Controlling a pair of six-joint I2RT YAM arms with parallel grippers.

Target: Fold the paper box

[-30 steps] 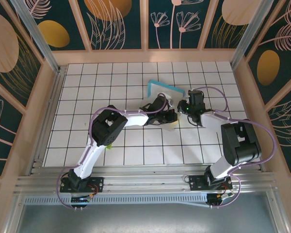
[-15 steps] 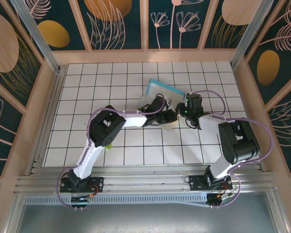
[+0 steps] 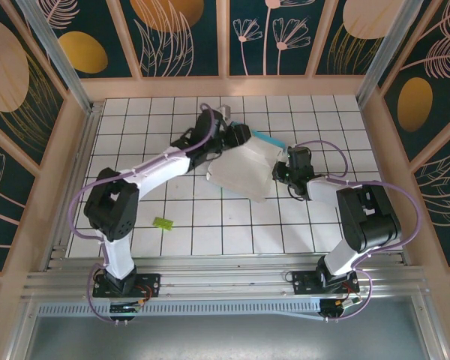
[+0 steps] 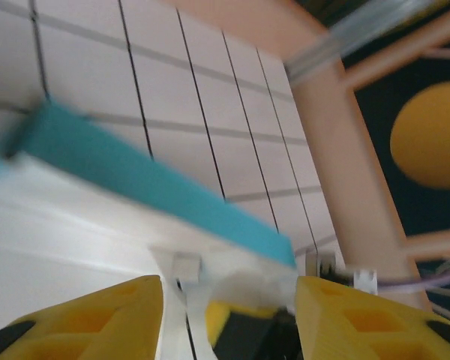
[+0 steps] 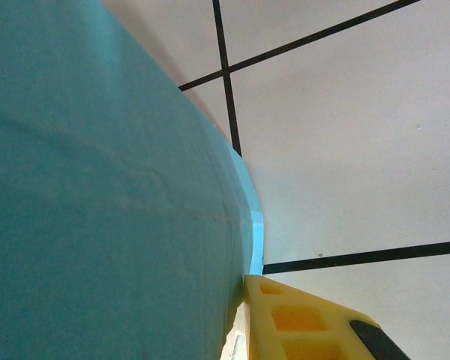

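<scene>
My left tool (image 3: 237, 136) stood wide at the upper edge of the paper box (image 3: 238, 172), with nothing between its fingers and the turquoise flap (image 4: 135, 178) just ahead of them, so that edge had no hold on it. The box lay white side up near the middle of the frame on the tiled counter (image 3: 135, 154). My right tool (image 3: 284, 172) sat narrow at the box's right edge. In its wrist view the turquoise face ran in close beside its finger (image 5: 300, 324), and I judged it pinched on the card. The risk I saw was this: with one thin pinch bearing the whole blank, a half-made crease could spring open, or the card could pivot and slip out — or tear at the pinch if I pulled sideways.
</scene>
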